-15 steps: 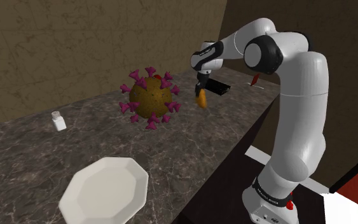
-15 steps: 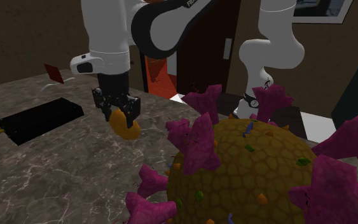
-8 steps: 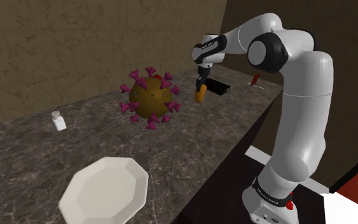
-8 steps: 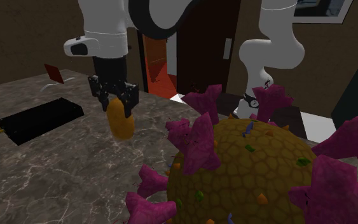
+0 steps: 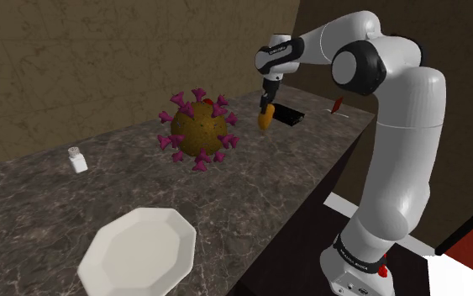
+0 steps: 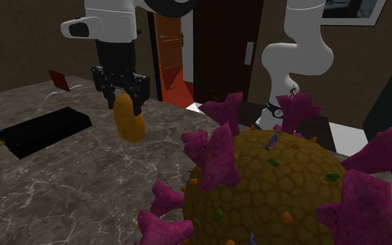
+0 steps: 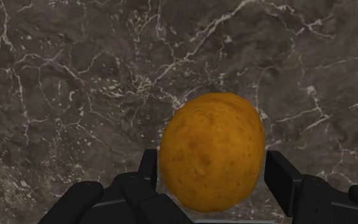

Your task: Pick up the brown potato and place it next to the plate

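An orange-brown potato (image 5: 266,118) (image 6: 129,120) (image 7: 212,150) hangs above the dark marble counter (image 5: 134,189), clasped at its upper end by my black gripper (image 5: 269,105) (image 6: 122,96) (image 7: 212,181), which is shut on it. It hangs lengthwise below the fingers (image 7: 284,182). The white many-sided plate (image 5: 139,252) lies on the counter near the shoulder view's lower left, far from the potato. The gripper is between the black flat slab and the spiky ball.
A big brown ball with purple spikes (image 5: 198,130) (image 6: 278,188) stands on the counter between potato and plate. A flat black slab (image 5: 287,113) (image 6: 41,129) lies behind the gripper. A small white shaker (image 5: 77,159) stands near the wall. A small red object (image 5: 335,106) (image 6: 58,78) sits near the counter's end.
The arm has lifted and swung the potato up and slightly toward the shoulder view's back. The potato now hangs more upright under the fingers.
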